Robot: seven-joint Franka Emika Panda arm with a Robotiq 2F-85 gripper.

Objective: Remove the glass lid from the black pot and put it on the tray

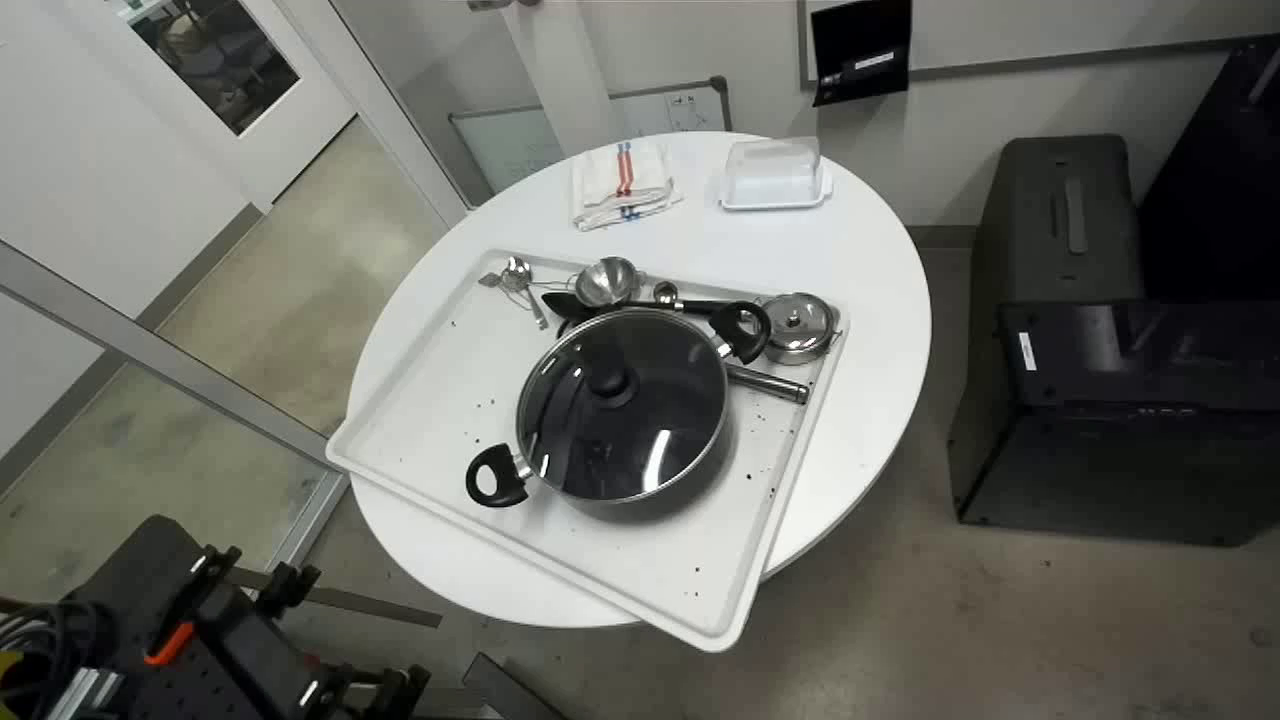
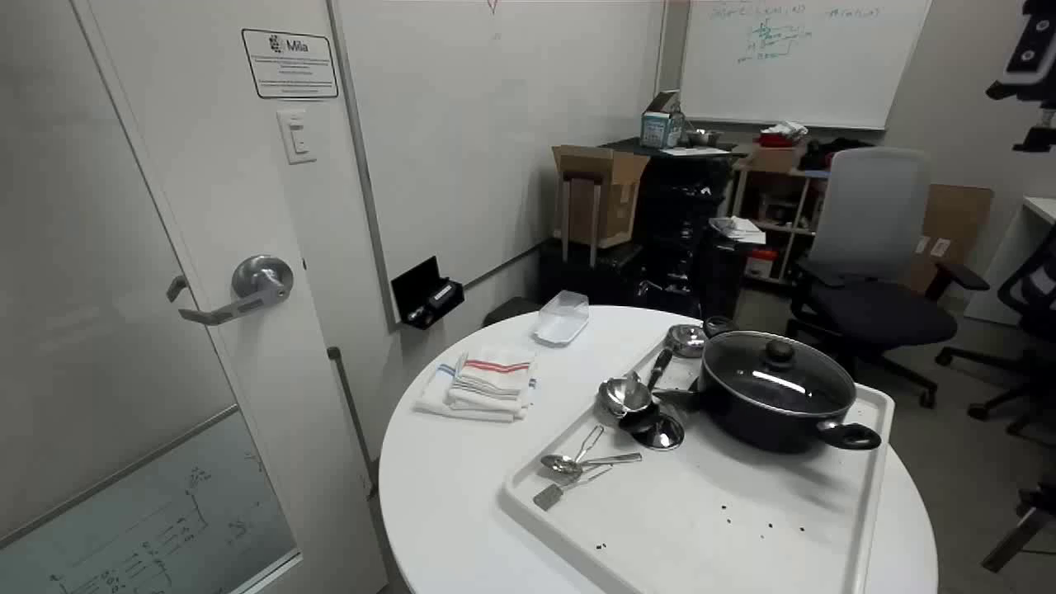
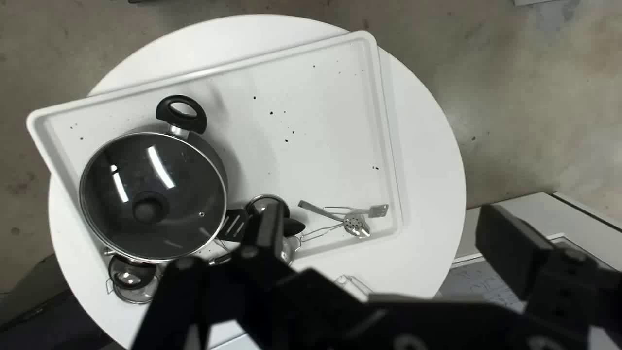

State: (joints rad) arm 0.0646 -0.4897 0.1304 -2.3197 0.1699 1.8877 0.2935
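1. Gripper (image 3: 384, 233) is hanging well above everything, fingers (image 3: 508, 253) spread wide apart in the wrist view; you're grasping nothing. Exterior views aren't clearly showing it.
2. Glass lid (image 3: 158, 187) is sitting on the black pot (image 2: 742, 417), below the gripper and off beyond its left-hand finger in the wrist view, well apart from both fingers. Its knob (image 3: 148, 209) is facing up.
3. Tray (image 3: 316, 126) is lying below the gripper too, carrying the pot; its bare stretch is spreading beyond the fingertips, beside the pot.
4. Steel utensils (image 3: 357, 224) are showing in the gap between the fingers, well beneath; a black spatula (image 3: 235, 225) is lying just beside the pot, on the gripper's side.
5. Step in hand: you're apparently at the reach, ahead of any grasp; lid removal isn't starting yet.
6. Next move is probably calling for shifting sideways until the knob is lining up between the fingers, then going straight down, pinching, lifting level. Watch that you're not clipping the loop handle (image 3: 182, 112).
7. For set-down you're likely wanting that bare stretch, keeping glass off the utensils.
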